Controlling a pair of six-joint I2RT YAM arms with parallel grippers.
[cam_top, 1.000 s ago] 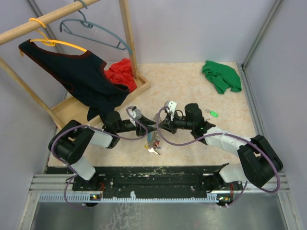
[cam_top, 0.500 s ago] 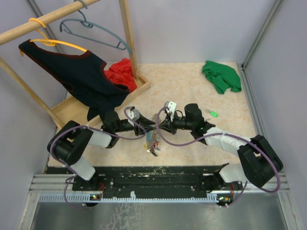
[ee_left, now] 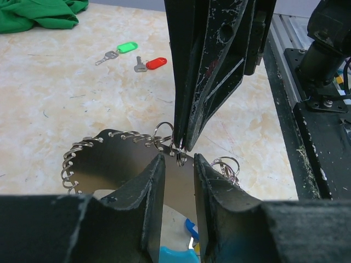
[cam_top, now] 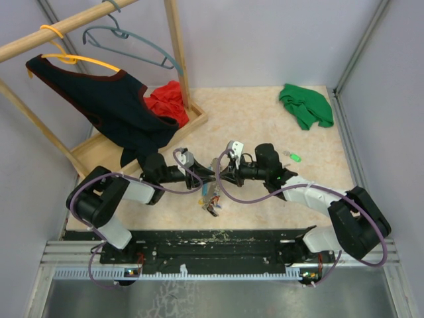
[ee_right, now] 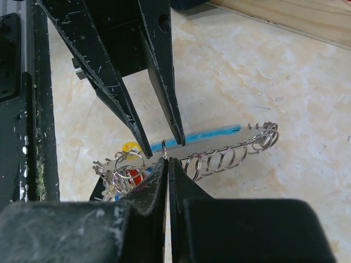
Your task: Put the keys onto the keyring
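Pressed together, the right gripper (ee_right: 168, 162) pinches a small ring on the keyring (ee_right: 233, 155), the left gripper (ee_left: 178, 167) flanking it with spread jaws; the keys (ee_left: 126, 47) lie right, any lettering unreadably small.

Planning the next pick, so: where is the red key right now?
In the left wrist view the red key lies on the table at upper left, immediately right of the green key, well clear of the keyring.

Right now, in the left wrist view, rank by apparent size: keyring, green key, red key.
1. keyring: largest, though nearest the camera.
2. green key and red key: look alike, no ranking.
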